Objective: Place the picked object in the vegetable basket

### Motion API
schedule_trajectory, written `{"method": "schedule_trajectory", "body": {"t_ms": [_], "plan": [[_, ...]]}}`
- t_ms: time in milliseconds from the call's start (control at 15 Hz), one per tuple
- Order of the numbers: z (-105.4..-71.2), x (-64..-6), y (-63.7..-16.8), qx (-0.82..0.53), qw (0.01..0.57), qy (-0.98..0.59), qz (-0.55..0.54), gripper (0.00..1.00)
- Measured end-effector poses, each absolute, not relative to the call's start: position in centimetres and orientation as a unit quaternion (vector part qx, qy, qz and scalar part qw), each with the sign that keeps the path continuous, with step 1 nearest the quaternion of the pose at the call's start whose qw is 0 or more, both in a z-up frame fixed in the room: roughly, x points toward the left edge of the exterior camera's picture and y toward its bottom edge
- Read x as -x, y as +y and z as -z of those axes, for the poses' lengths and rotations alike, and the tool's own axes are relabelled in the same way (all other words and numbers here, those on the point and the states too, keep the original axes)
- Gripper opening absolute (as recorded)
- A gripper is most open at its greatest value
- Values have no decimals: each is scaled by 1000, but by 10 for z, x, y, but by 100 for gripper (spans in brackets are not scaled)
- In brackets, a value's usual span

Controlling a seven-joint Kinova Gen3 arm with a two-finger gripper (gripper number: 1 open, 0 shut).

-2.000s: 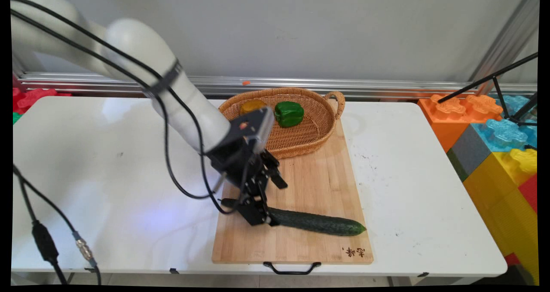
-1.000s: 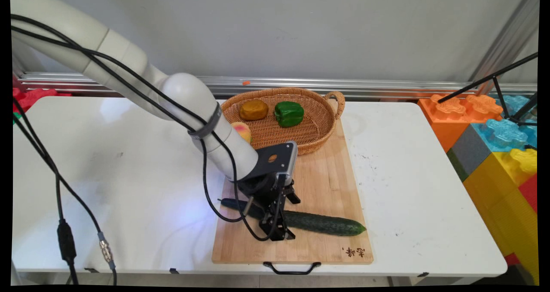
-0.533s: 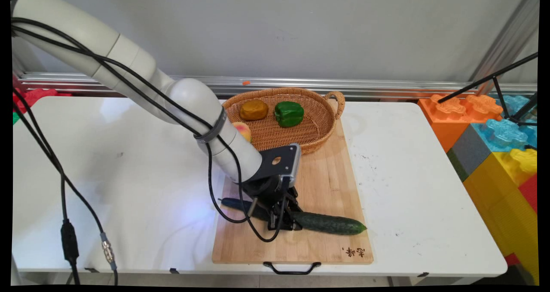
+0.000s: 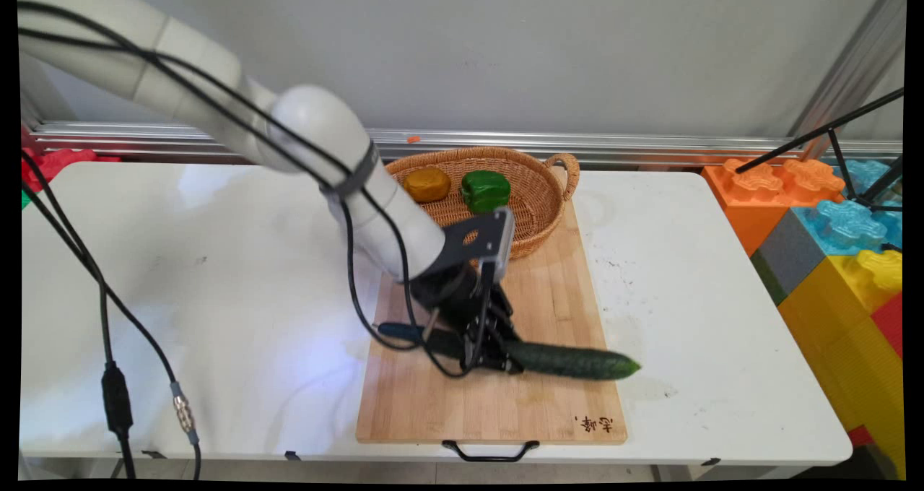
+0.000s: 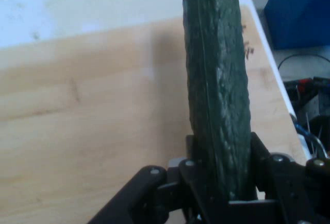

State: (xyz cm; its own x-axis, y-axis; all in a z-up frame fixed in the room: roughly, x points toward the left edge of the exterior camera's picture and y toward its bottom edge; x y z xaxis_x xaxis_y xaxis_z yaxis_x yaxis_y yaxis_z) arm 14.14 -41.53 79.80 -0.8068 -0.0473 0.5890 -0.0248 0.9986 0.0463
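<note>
A long dark green cucumber (image 4: 570,361) hangs a little above the wooden cutting board (image 4: 534,296), its shadow on the wood below. My gripper (image 4: 491,357) is shut on the cucumber near its middle, and its left part shows to the left of the hand, crossed by a cable. In the hand view the cucumber (image 5: 216,90) runs up from between my fingers (image 5: 196,167), over the board (image 5: 93,105). Its right tip reaches past the board's right edge.
A wicker basket (image 4: 538,209) at the board's far end holds a green pepper (image 4: 485,190) and a brown-orange fruit (image 4: 426,184). Large coloured toy blocks (image 4: 837,224) stand past the table's right edge. Black cables (image 4: 108,375) hang at the left.
The gripper came down over the cucumber, shut on it and has lifted it slightly; the cucumber has shifted right and away from the board.
</note>
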Motion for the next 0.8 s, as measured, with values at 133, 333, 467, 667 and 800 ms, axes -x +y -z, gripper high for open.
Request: {"method": "schedule_trajectory", "body": {"t_ms": [133,333,467,667,800], "plan": [[-823,-143,-424,-20,313,-949,19,0],[-859,-146,-448,-29,317,-948,8,0],[-878,-148,-470,-39,317,-947,-6,0],[-896,-152,-504,-57,315,-947,-26,0],[-901,-155,-526,-67,312,-947,-37,0]]}}
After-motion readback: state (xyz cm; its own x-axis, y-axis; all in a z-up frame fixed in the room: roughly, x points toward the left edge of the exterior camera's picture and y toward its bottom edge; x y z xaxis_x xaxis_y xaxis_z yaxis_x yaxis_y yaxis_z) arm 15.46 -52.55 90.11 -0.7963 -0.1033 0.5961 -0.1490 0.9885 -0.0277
